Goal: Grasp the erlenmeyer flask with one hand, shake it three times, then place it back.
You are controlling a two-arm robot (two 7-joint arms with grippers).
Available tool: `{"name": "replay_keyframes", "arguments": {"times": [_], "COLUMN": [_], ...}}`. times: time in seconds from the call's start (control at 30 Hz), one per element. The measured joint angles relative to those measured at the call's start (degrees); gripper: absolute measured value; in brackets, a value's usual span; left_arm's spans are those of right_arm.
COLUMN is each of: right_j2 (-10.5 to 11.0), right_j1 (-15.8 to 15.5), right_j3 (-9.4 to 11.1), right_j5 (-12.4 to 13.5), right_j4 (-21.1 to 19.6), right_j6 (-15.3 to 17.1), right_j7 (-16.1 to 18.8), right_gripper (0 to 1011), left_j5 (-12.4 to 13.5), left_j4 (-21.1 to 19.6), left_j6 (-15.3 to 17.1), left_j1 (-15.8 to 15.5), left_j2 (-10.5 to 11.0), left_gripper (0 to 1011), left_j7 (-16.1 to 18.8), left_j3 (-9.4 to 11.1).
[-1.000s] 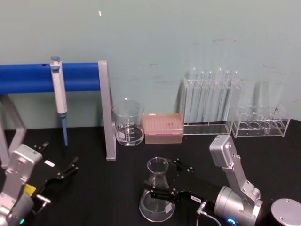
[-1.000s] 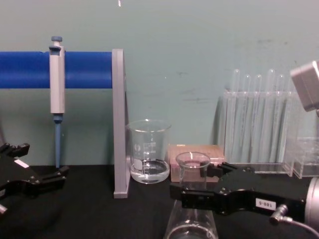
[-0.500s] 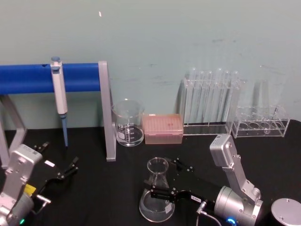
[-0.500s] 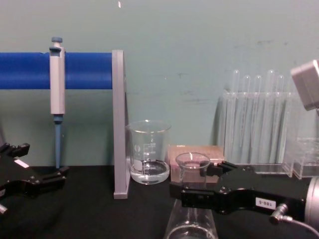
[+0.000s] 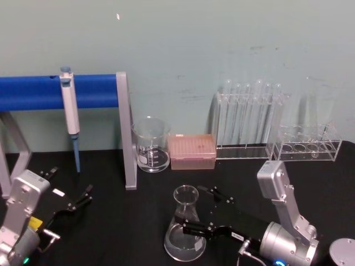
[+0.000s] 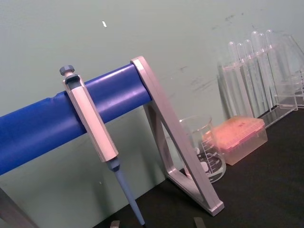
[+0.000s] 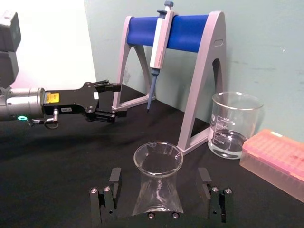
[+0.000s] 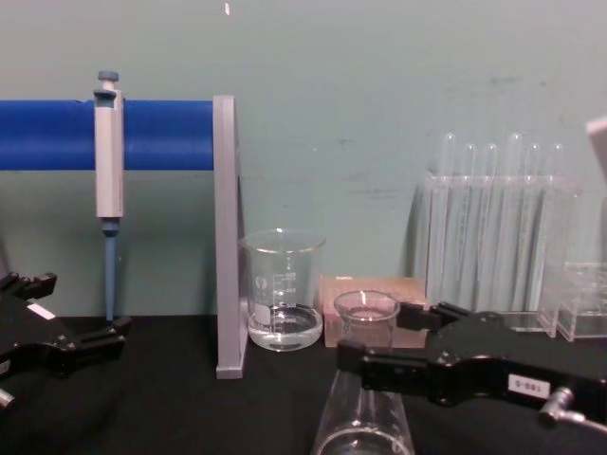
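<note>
Here the erlenmeyer flask (image 5: pixel 184 226) stands upright on the black surface (image 5: pixel 122 221), in front of the beaker (image 5: pixel 151 143) and the pink tip box (image 5: pixel 192 150). The right gripper (image 5: pixel 195 210) reaches in from the right at neck height; in the right wrist view its fingers (image 7: pixel 113 180) stand apart on either side of the flask (image 7: pixel 157 182), a gap showing between each pad and the glass. The left gripper (image 5: pixel 69 194) is held above the left edge of the surface, well apart from the flask, its fingers spread and holding nothing. A pipette (image 5: pixel 70 113) hangs on the blue-barred stand (image 5: pixel 83 91) behind it. Test tubes (image 5: pixel 249 113) stand in a clear rack at the back right
</note>
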Motion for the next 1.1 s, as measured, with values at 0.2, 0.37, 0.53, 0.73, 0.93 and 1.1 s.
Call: {"name": "replay_keyframes", "arguments": {"times": [0.2, 0.37, 0.53, 0.73, 0.93, 1.1], "right_j2": [1.37, 2.89, 4.45, 5.76, 6.26, 5.54], "right_j1": [-1.69, -3.34, -5.24, -7.06, -8.42, -9.04], "right_j3": [0.57, 1.01, 1.9, 3.54, 5.94, 8.06], "right_j5": [0.57, 1.13, 1.91, 2.36, 2.33, 0.39], "right_j4": [-2.7, -4.93, -7.02, -8.43, -9.19, -9.29], "right_j6": [0.56, 1.62, 2.65, 3.22, 3.2, 2.51], "right_j7": [-0.27, -0.44, -1.22, -2.91, -5.79, -9.41], "right_gripper": [1003, 1003, 1003, 1003, 1003, 1003], "left_j5": [0.0, 0.0, 0.0, 0.0, 0.0, 0.0], "left_j4": [0.0, 0.0, 0.0, 0.0, 0.0, 0.0], "left_j6": [0.0, 0.0, 0.0, 0.0, 0.0, 0.0], "left_j1": [0.0, 0.0, 0.0, 0.0, 0.0, 0.0], "left_j2": [0.0, 0.0, 0.0, 0.0, 0.0, 0.0], "left_gripper": [1001, 1001, 1001, 1001, 1001, 1001], "left_j7": [0.0, 0.0, 0.0, 0.0, 0.0, 0.0], "left_j3": [0.0, 0.0, 0.0, 0.0, 0.0, 0.0]}}
